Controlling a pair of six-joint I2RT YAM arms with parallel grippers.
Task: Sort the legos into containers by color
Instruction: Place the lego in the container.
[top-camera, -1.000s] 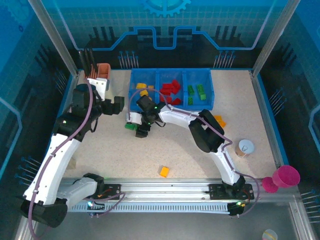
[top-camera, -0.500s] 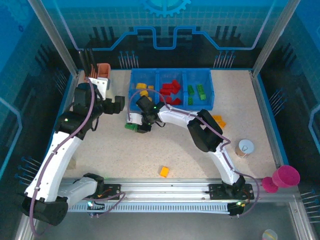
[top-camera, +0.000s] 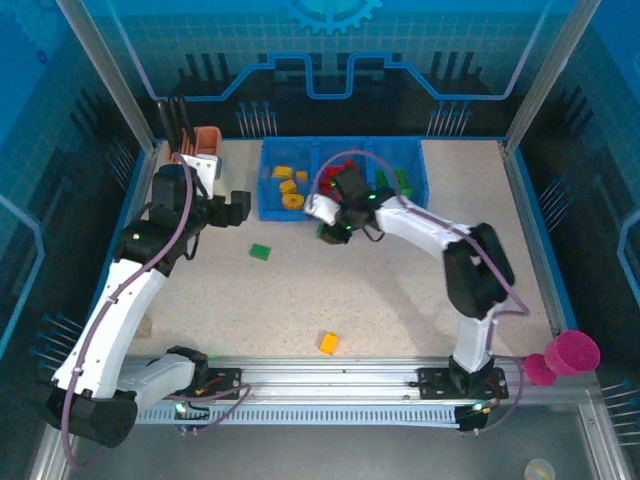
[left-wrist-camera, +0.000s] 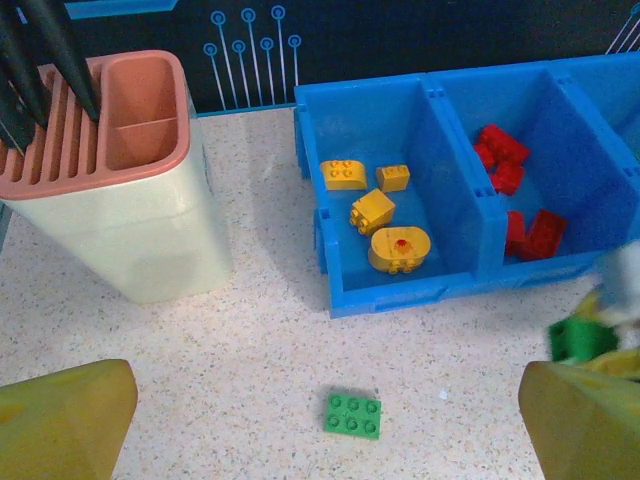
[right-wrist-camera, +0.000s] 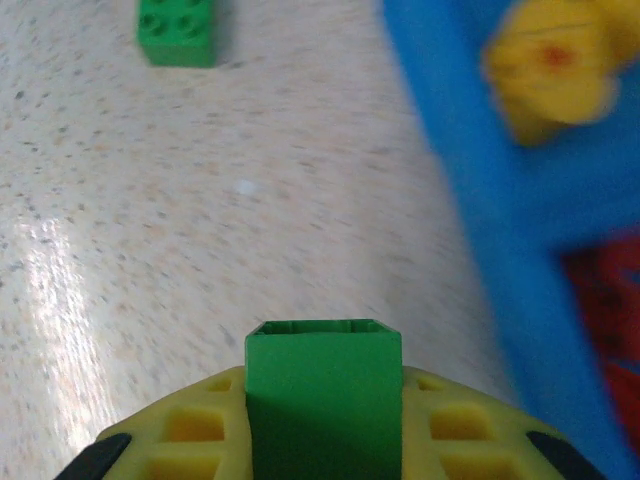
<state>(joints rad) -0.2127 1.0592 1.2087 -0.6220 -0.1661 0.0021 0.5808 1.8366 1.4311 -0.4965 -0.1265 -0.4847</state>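
**Right tool clenched on a green brick at the tray; left tool released and empty.**
The green brick (right-wrist-camera: 323, 385) is pinched across its flat side walls in the right tool (top-camera: 335, 228), just on the near side of the blue tray (left-wrist-camera: 310, 170) and short of the green compartment (top-camera: 410, 160) on the right. It looks light, rigid and glossy, so likely slippery; hold opposite walls squarely, not the studs. The left tool (top-camera: 236, 208) hangs spread wide. A flat green brick (left-wrist-camera: 353, 414) lies loose on the surface (top-camera: 400, 290).
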